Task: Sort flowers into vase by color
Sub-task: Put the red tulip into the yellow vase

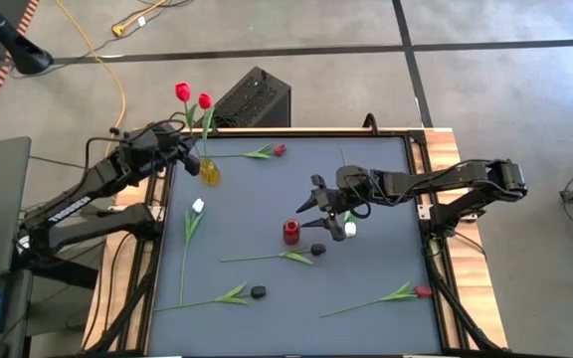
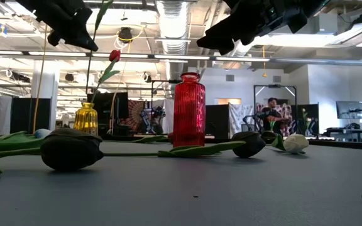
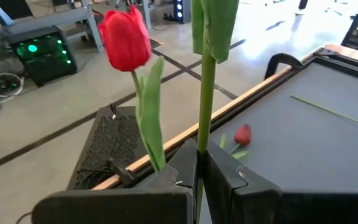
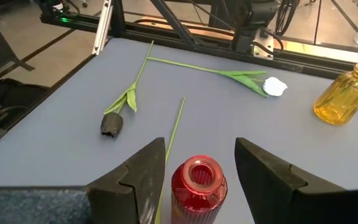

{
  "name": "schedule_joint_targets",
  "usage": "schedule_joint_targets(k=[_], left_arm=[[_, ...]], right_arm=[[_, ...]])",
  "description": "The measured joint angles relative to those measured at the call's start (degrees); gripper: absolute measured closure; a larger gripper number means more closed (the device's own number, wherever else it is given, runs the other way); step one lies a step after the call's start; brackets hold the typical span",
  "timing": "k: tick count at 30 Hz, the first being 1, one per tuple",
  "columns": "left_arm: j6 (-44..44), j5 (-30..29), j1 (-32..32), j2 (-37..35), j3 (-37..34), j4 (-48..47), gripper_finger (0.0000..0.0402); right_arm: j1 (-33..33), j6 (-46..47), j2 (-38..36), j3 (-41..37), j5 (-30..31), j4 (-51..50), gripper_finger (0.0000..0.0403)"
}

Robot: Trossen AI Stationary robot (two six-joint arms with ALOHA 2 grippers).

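Observation:
A yellow vase (image 1: pixel 210 172) stands near the table's far left corner, with two red tulips (image 1: pixel 205 100) rising from it. My left gripper (image 3: pixel 199 171) is beside that vase and is shut on one tulip's stem. The other red tulip (image 3: pixel 124 40) stands free next to it. My right gripper (image 4: pixel 201 152) hangs open above the red vase (image 4: pixel 197 180) at mid-table, both fingertips a little to the right of the vase's mouth, touching nothing. On the mat lie a red tulip (image 1: pixel 280 150), white tulips (image 1: pixel 198 206) (image 1: pixel 350 229), black tulips (image 1: pixel 317 250) (image 1: pixel 258 291) and another red one (image 1: pixel 424 291). My left gripper pinches the tulip's green stem (image 3: pixel 202 140) between its two fingers, part-way along its length. The fingers come roughly level from the table's left side and lie across the stem. The stem stands upright, and below the fingers it runs down into the yellow vase (image 2: pixel 85 118).
A black box (image 1: pixel 255 99) sits on the floor beyond the table's far edge, with a yellow cable nearby. The table has a raised wooden rim (image 1: pixel 436 199). Bare mat lies along the near edge and toward the far right corner.

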Motion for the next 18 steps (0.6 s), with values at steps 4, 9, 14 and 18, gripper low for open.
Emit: schedule_joint_targets(k=[4, 9, 14, 18], left_arm=[[-0.24, 3.28, 1.8, 0.23, -1.94, 2.86, 0.0401], [-0.56, 4.66, 4.1, -0.3, -5.74, 5.53, 0.0401], [-1.12, 5.71, 5.98, -0.91, -7.25, 5.9, 0.0401], [-0.94, 7.33, 7.06, -1.72, -7.5, 5.48, 0.0401]], right_arm=[[0.0, -0.01, 0.0, 0.01, 0.02, 0.0, 0.0185], [0.0, -0.01, 0.0, 0.01, 0.07, -0.03, 0.0185], [0.0, -0.07, -0.02, 0.0, 0.08, -0.13, 0.0184], [0.0, -0.21, -0.02, 0.0, 0.09, -0.16, 0.0184]])
